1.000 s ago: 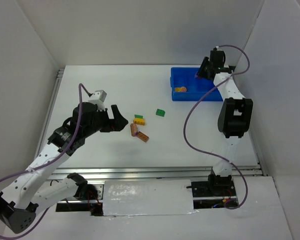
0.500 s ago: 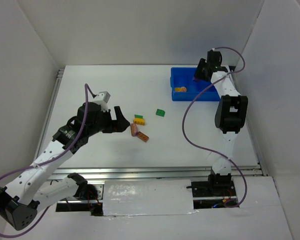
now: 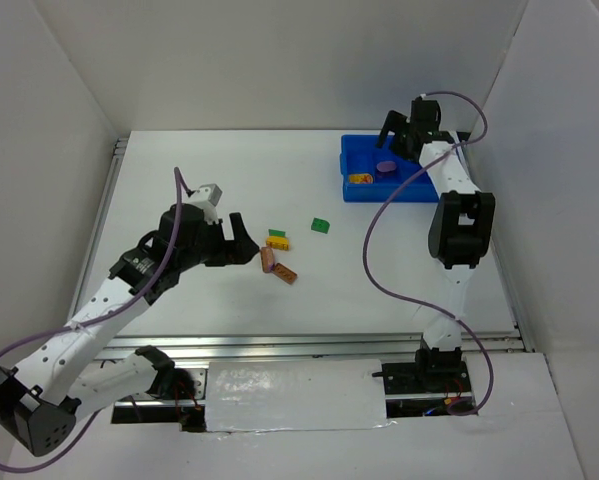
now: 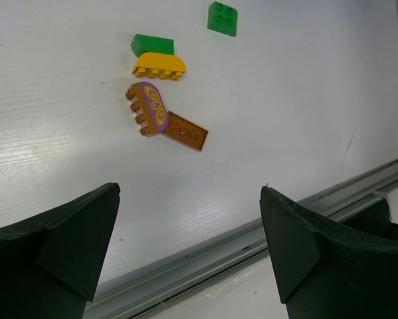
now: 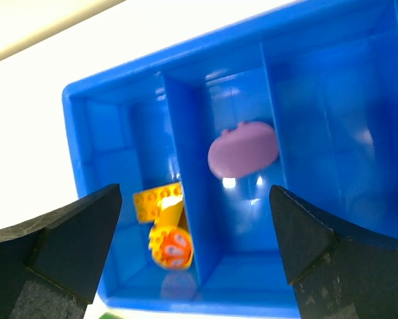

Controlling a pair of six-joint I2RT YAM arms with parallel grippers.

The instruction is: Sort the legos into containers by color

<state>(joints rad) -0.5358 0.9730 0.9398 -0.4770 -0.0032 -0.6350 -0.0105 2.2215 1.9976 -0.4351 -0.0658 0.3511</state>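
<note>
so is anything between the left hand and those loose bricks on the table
Nothing visible does. Only white table lies between the open left hand and the brown-orange plastic bricks. The yellow brick and green bricks lie beyond them.

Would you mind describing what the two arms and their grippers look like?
The left arm and right arm have white links with black joints, each trailing a purple cable. The left gripper and right gripper have black wedge-shaped fingers.
</note>
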